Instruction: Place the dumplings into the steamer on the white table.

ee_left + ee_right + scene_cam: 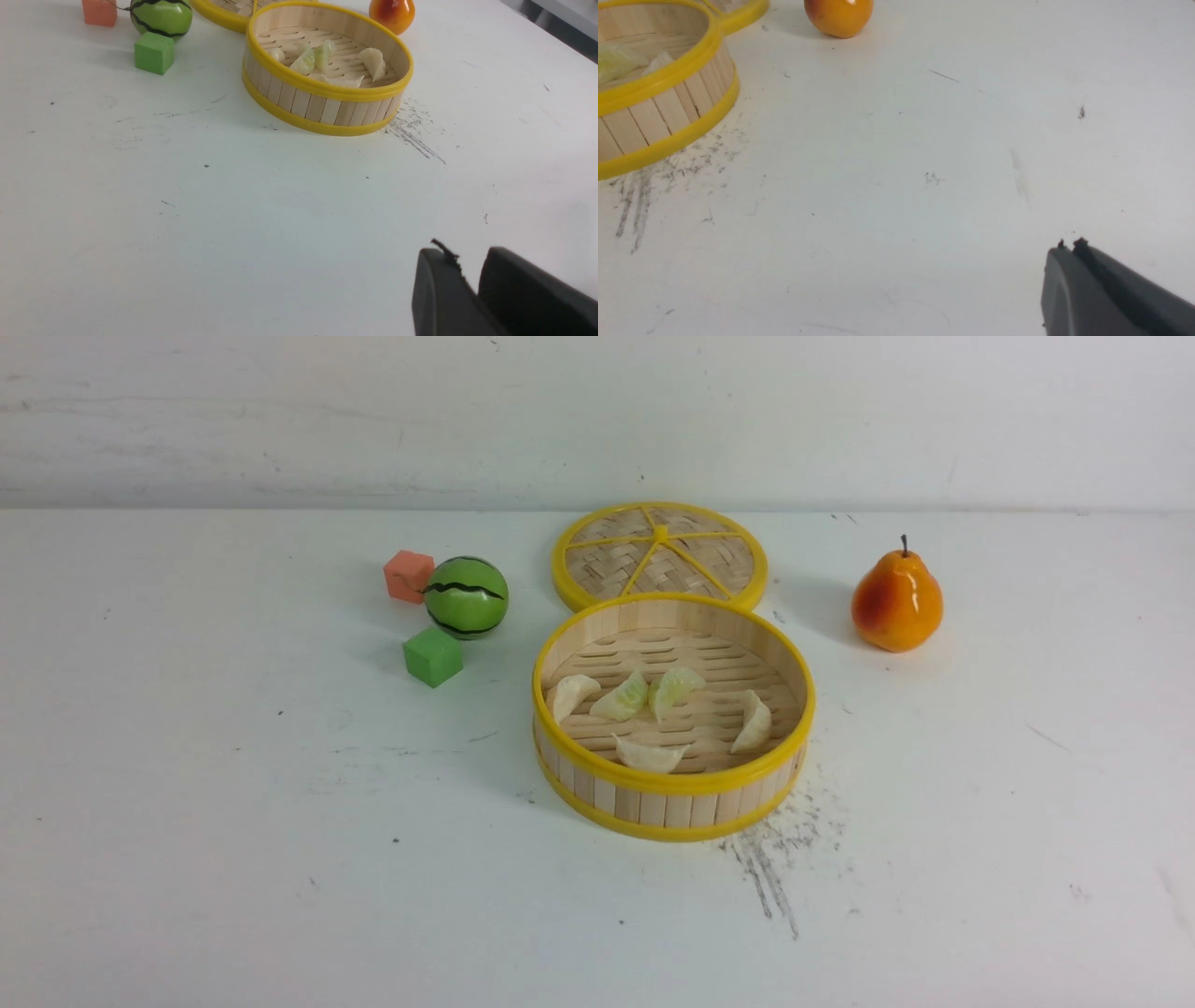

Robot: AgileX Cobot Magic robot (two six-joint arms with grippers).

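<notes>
- Five dumplings (665,721) lie inside the steamer (674,782) on the white table (233,821); I see none outside it. I judge the job done.
- My left pincer (472,275) hangs high over bare table, well short of the steamer: a narrow gap shows between the jaws, nothing in it. Released, empty.
- My right pincer (1069,245) is clenched, jaws together on nothing, over bare table to the steamer's right.
- Risk from here (a guess only): either arm swinging low past the basket could clip the yellow rim and shove or tip it, spilling dumplings. The lid (659,554) touches or nearly touches the far rim, so a shove would carry it along.
- A second risk: the pear (896,600) and the striped ball (466,596) would roll if brushed. The green cube (432,656) and orange cube (408,575) look steadier.
- Dumpling axes, front view: the near one lies crosswise along the front wall; the right one runs near-to-far, curved along the right wall; the left one and the two greenish middle ones slant diagonally.
- Which way each pleated edge faces is too small to tell.
</notes>
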